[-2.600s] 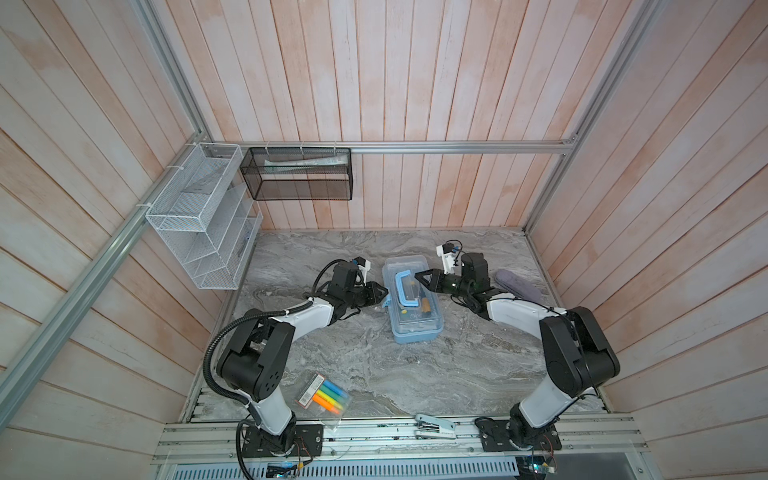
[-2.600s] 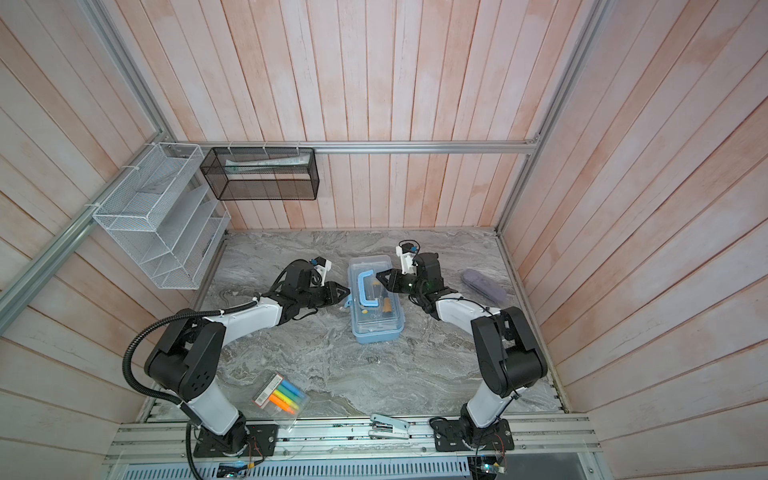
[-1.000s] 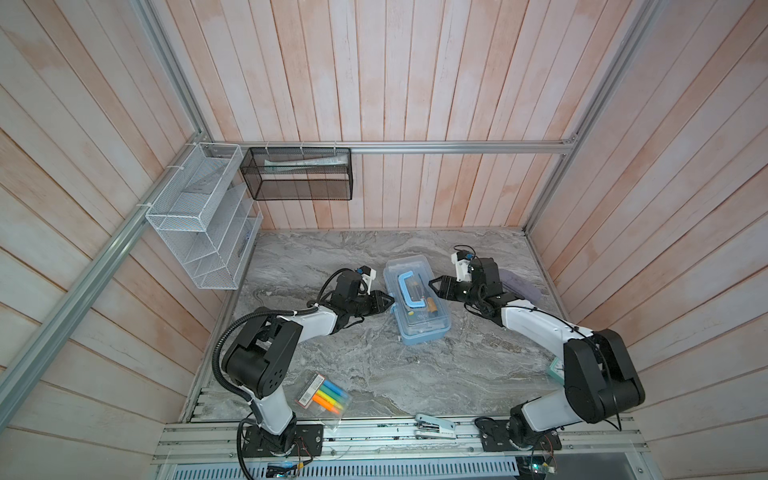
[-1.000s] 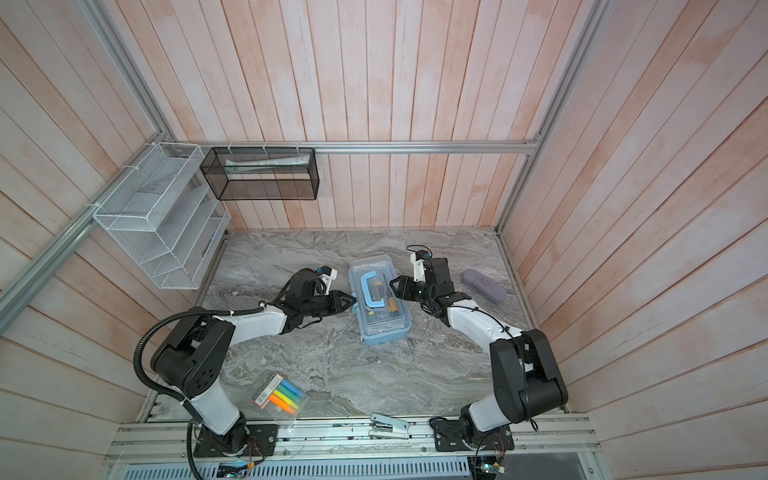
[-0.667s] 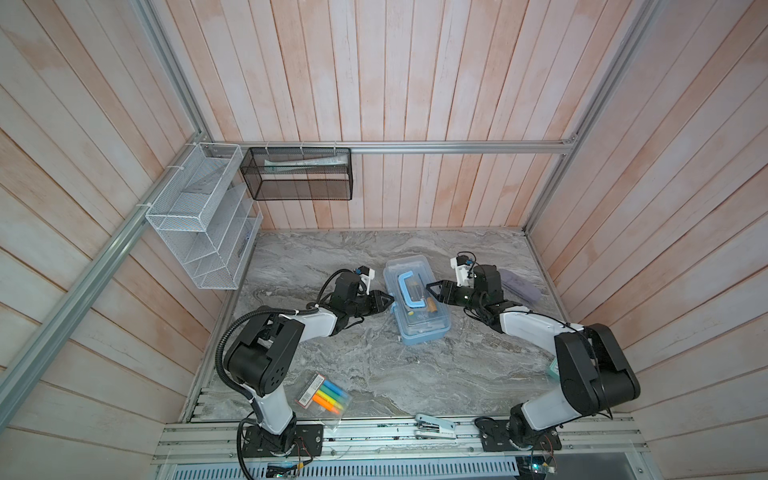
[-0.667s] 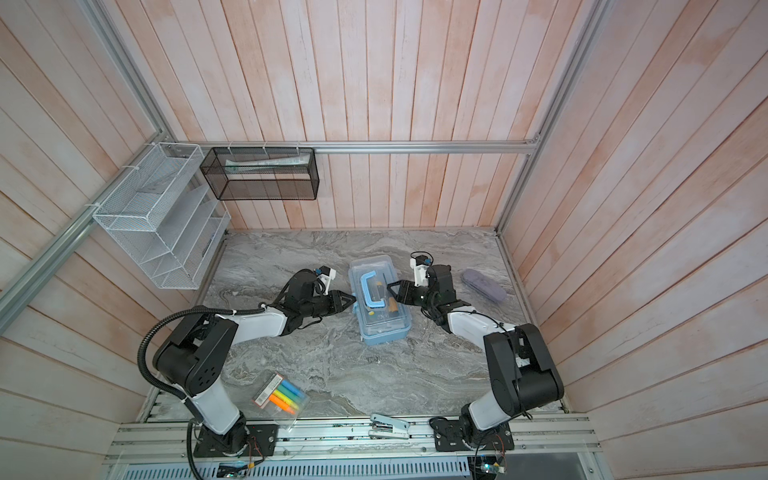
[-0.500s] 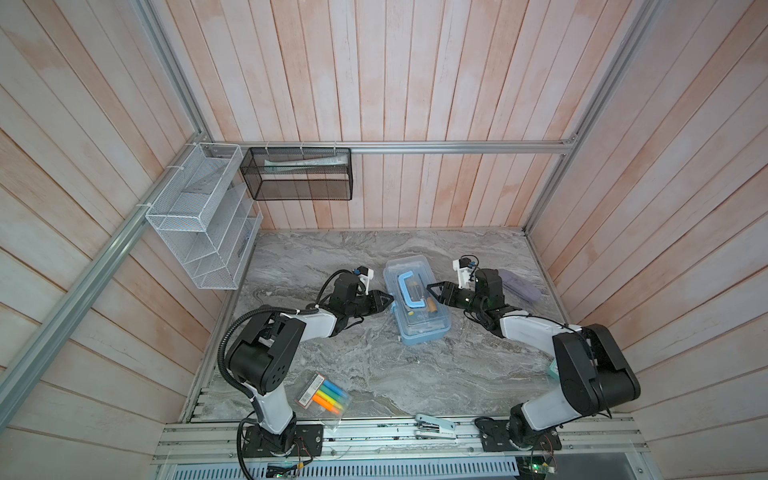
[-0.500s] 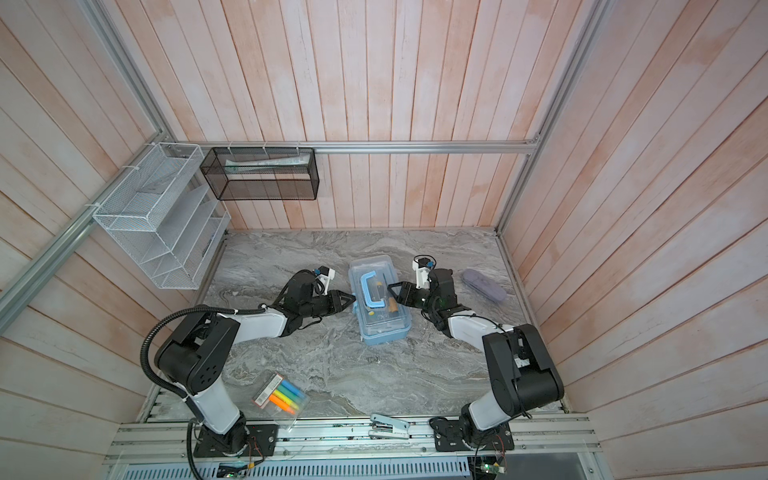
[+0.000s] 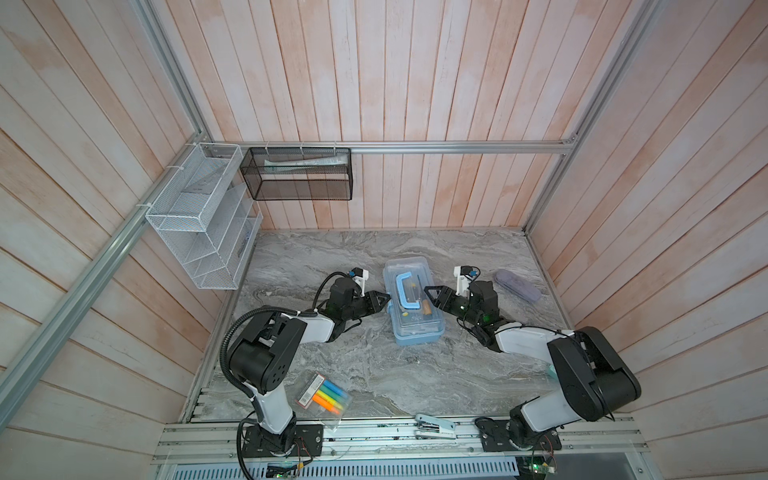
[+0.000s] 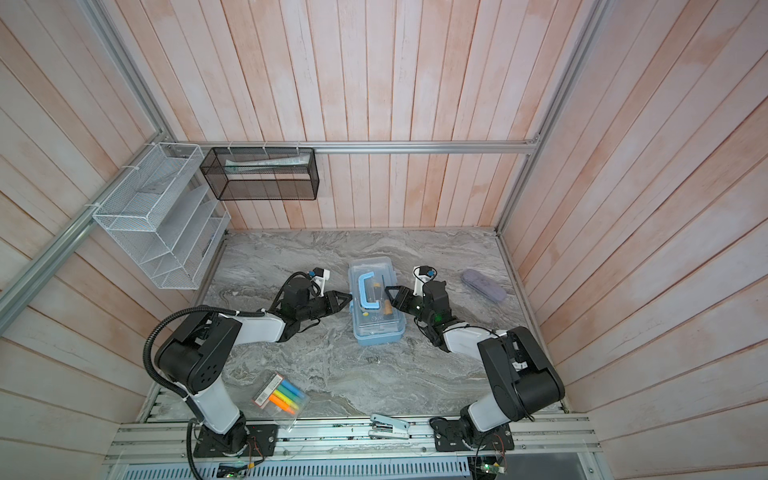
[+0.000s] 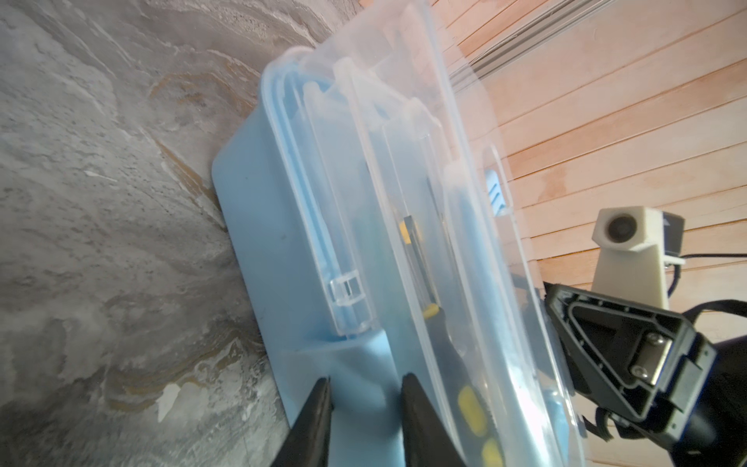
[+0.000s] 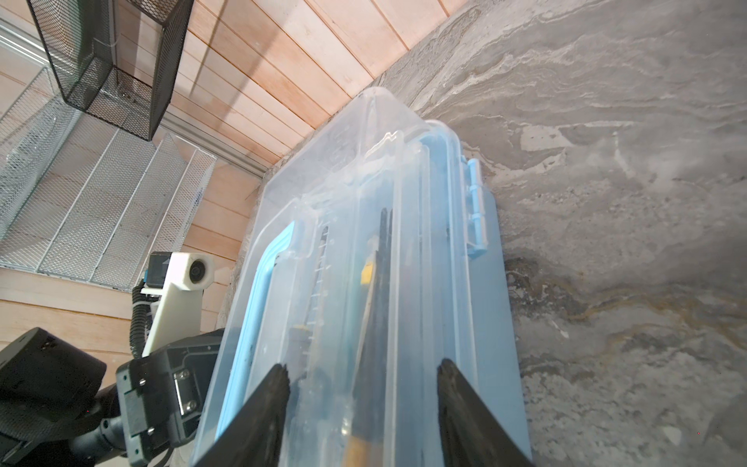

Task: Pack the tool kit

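Small rectangular light-blue plastic tool kit (image 9: 417,330) with transparent lid sits mid grey marble desk (image 9: 374,374), between the 2 arms. Its light-blue arched handle (image 9: 404,291) lies flat on the lid.

Left gripper (image 11: 364,386) is at the kit's left wall, jaws narrow and pinched on the blue latch flap there.

Right gripper (image 12: 361,372) is at the hinge side, jaws apart and straddling the lid edge; contact unclear.

Clear packet of coloured highlighters (image 9: 324,395) lies near the front edge. Lilac oval case (image 9: 516,284) lies far right.
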Controlling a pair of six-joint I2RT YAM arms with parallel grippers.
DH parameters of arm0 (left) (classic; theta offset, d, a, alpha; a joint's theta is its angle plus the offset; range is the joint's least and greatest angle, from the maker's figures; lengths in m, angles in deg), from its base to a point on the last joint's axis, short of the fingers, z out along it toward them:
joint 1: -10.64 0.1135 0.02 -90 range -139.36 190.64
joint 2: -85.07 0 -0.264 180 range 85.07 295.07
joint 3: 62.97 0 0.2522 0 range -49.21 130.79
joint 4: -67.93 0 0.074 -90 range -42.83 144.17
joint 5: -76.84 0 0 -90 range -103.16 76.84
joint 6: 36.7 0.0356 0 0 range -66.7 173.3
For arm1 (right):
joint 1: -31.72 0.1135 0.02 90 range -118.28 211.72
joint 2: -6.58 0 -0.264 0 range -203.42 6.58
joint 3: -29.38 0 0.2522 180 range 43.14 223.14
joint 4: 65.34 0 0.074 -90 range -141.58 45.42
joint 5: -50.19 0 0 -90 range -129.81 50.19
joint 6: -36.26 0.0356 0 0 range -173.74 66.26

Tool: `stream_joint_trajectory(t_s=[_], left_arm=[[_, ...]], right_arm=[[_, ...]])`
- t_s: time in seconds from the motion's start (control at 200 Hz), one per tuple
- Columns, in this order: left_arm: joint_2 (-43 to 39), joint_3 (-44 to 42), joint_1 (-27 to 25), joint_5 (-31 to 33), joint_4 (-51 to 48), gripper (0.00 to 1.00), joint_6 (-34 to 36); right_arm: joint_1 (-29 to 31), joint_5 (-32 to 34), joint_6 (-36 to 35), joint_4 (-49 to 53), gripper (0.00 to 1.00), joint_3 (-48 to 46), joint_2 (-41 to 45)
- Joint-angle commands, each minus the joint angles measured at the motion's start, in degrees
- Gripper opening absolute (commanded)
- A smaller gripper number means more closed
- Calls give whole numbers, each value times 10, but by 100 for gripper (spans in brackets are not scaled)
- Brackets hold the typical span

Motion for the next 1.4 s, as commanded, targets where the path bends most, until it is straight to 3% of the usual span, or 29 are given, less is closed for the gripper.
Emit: stream_joint_trajectory(t_s=[0.0,0.51,1.15,1.395], left_arm=[[32,-15,-48,-48,4,31,-9],[33,-41,-113,-26,44,31,-29],[63,-112,-162,-27,252,31,-134],[55,-115,-166,-8,232,31,-122]], right_arm=[[84,-152,30,48,55,-20,-28],[118,-133,46,5,55,-39,-40],[147,-140,54,-55,55,-47,-82],[149,-132,42,-36,55,-39,-90]])
